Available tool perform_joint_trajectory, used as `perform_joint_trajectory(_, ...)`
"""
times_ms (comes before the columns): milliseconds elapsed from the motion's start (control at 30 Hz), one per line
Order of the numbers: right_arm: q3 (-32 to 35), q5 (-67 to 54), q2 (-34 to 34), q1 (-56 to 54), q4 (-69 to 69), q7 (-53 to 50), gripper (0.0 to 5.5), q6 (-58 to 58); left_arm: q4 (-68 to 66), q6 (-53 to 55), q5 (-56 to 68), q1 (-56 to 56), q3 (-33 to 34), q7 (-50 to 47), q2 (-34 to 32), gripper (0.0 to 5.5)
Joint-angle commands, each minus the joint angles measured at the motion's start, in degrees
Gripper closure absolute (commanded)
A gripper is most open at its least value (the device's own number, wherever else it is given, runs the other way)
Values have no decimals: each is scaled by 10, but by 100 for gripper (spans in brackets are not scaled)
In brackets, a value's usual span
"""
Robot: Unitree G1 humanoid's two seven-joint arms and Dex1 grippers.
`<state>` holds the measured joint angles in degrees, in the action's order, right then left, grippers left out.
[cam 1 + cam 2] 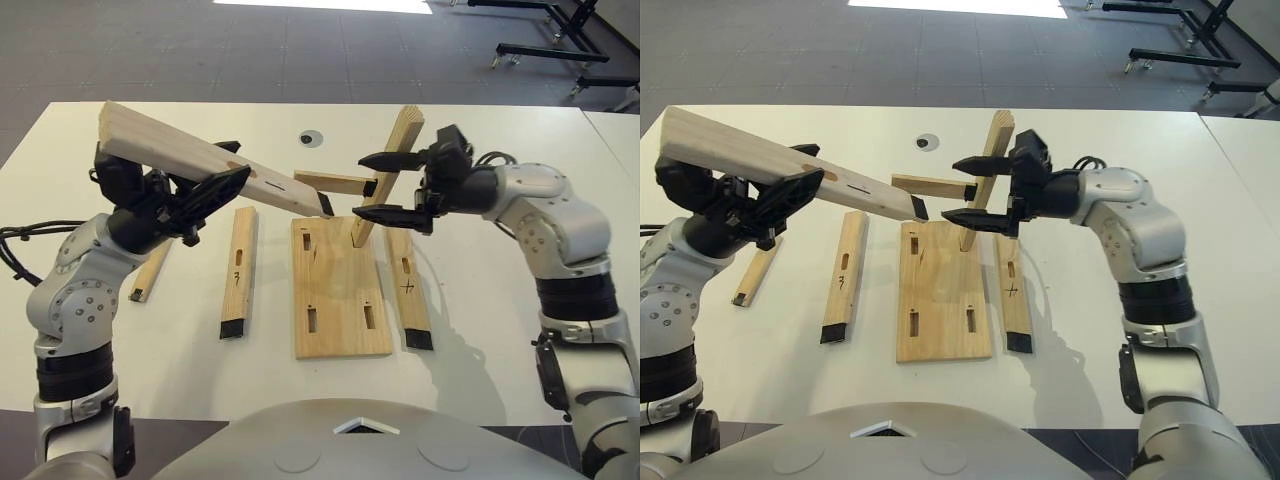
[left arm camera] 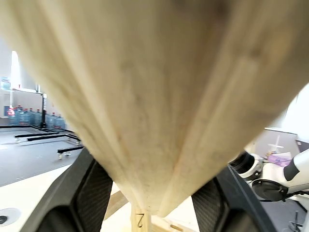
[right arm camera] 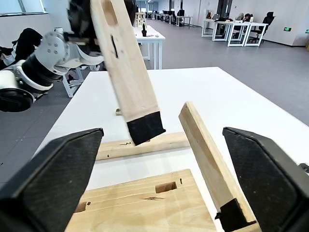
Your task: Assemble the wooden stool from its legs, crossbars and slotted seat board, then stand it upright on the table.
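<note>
gripping raised leg (image 1: 190, 152) in left end effector (image 1: 226, 166), fingers closed on it above and below. held well above tabletop (image 1: 500, 330), slanted, dark tip lowest and just beside crossbar (image 1: 335, 182); can't tell if touching.

gaping wide at right end effector (image 1: 388, 186), one finger above and one below, standing leg (image 1: 392, 165) between them, no clear contact with either.

standing leg tilted, lower end at far end of seat board (image 1: 340, 300); can't tell if seated in a slot. crossbar off the tabletop, roughly level, one end meeting standing leg.

seat board flat mid-tabletop, slots facing up. spare leg (image 1: 238, 272) flat just left of the board, dark tip toward robot. another leg (image 1: 410, 300) flat against the board's right edge, dark tip toward robot. short piece (image 1: 150, 272) flat further left, partly under the left arm. small round hole cover (image 1: 312, 138) in the tabletop beyond the parts.
</note>
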<state>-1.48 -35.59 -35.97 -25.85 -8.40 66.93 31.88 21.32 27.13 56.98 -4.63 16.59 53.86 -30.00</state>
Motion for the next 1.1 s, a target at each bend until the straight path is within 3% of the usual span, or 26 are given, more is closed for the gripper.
perform_joint_trajectory(33,83,-66,-38,-5,-48,1,31,26,-44,4,-8,-9,47,-4,-41,337)
perform_joint_trajectory(167,182,-145,-40,-21,-79,-53,11,39,-90,1,-47,-20,50,-7,-71,337)
perform_joint_trajectory(267,214,-179,-31,-24,-72,-86,11,42,-161,8,-98,-40,27,1,-100,337)
perform_joint_trajectory(500,186,-164,-29,-40,-21,-94,11,38,-304,-190,-230,-124,-24,42,-39,337)
perform_joint_trajectory(667,150,-139,-46,-82,41,-55,11,38,-345,-226,-219,-138,-59,154,-12,337)
perform_joint_trajectory(1100,80,-105,-53,-168,106,22,11,71,-529,-262,-273,-272,-94,299,-21,337)
